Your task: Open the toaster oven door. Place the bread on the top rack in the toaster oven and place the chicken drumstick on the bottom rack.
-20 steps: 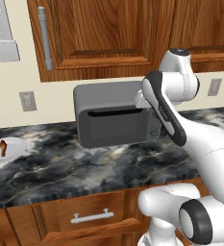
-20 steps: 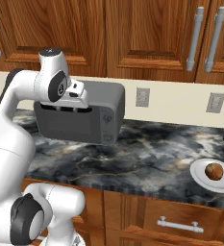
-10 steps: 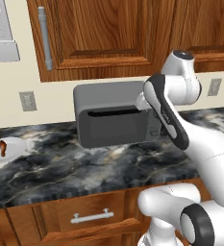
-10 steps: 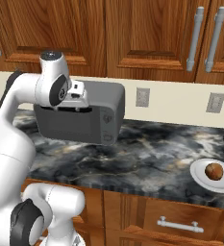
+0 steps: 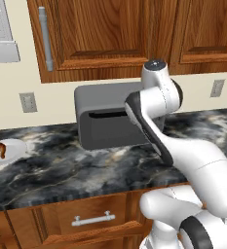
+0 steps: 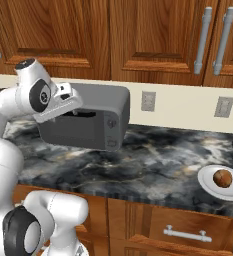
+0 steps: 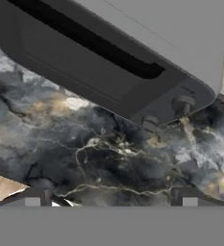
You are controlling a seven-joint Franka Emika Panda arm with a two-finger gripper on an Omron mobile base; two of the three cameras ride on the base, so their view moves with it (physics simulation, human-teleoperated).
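The arm had swung closer to the oven point(image 5: 105, 114). Its door point(image 7: 80, 62) was shut. The gripper point(image 7: 111, 198) had its fingers apart, holding nothing. The drumstick point(image 5: 2, 149) sat far left, untouched.

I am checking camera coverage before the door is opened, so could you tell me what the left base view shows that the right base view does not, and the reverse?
The left base view alone has the chicken drumstick on a white plate at the counter's left end. The right base view alone has a round brown item on another plate at the right end. Both share the toaster oven with its door shut, the marbled counter and the arm reaching toward the oven.
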